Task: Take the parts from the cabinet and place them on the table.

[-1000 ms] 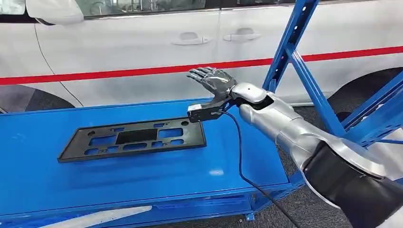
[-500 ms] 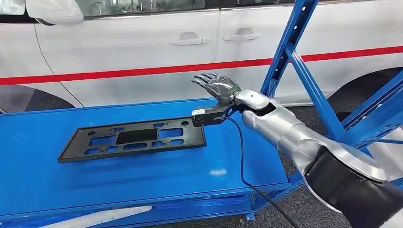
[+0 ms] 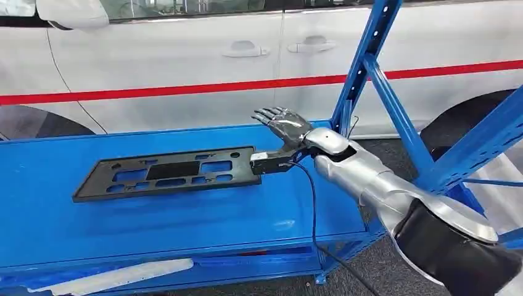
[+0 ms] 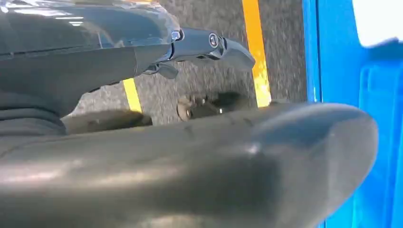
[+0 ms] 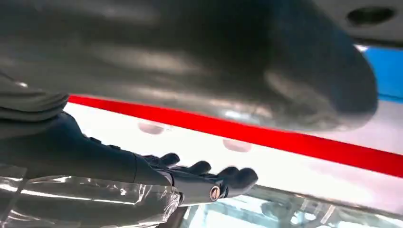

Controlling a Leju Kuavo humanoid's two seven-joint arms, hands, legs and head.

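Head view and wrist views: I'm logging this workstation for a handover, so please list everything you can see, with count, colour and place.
Plate frame: one, black, flat on the table top, left of the right hand.
Table: one, blue, in front of the car.
Car: one, white with a red stripe, behind the table.
Rack: one, blue, at the table's right end.
Strip: one, pale, on the table's lower shelf.
Floor lines: yellow, on grey floor.
Cable: one, black, hanging from the right wrist.
Right hand: one, dark, fingers spread, holding nothing, above the table's right end.
Left hand: one, dark, over the floor beside the table.
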